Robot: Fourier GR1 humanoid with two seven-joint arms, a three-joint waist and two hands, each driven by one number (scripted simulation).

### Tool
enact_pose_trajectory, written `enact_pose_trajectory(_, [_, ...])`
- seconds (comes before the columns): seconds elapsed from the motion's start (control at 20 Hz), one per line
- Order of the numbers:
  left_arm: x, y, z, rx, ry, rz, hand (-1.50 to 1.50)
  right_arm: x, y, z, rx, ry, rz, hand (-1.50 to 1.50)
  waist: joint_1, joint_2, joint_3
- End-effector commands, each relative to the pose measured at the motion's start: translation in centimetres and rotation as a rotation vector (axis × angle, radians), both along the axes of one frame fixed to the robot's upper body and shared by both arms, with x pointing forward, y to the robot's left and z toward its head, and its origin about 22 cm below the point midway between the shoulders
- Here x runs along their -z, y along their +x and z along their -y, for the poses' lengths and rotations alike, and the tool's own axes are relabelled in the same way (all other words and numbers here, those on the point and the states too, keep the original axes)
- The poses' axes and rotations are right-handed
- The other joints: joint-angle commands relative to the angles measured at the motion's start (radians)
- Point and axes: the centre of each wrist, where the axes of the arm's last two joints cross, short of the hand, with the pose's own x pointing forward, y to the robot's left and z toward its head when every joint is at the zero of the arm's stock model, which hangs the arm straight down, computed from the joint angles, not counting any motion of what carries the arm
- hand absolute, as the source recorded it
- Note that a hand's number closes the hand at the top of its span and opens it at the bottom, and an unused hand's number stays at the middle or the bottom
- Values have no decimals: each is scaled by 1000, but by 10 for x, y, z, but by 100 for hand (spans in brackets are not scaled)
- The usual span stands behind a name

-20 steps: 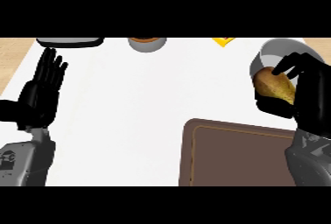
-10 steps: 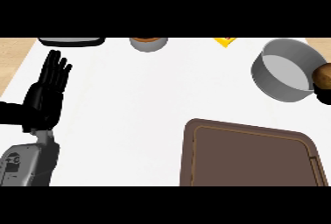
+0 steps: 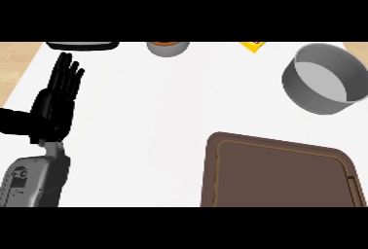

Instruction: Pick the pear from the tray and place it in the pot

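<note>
Here, tray (image 3: 280, 175) and pot (image 3: 316, 99) stand apart.

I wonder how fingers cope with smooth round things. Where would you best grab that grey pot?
Probably by the rim, coming from above. The pot stands upright with its mouth open and shows no handle, so pinching the thin wall on the near side, thumb inside and fingers outside, looks like the easiest hold.

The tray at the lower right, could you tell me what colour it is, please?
Dark brown tray, with a thin lighter line inside its rim; head view.
</note>
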Motion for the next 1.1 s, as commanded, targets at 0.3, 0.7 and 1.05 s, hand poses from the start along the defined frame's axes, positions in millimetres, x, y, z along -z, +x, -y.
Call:
enact_pose_trajectory(0.3, [-20, -3, 8, 19, -12, 8, 0, 32, 18, 38, 34, -15, -123, 150, 17, 4, 1])
enact_pose_trajectory(0.7, [-27, 6, -6, 22, 6, 23, 0, 65, 16, 34, -85, 301, -267, -150, 23, 6, 2])
enact_pose_trajectory(1.05, [1, -2, 2, 32, -16, 6, 0, 65, 18, 33, -236, 323, -68, -150, 23, 10, 3])
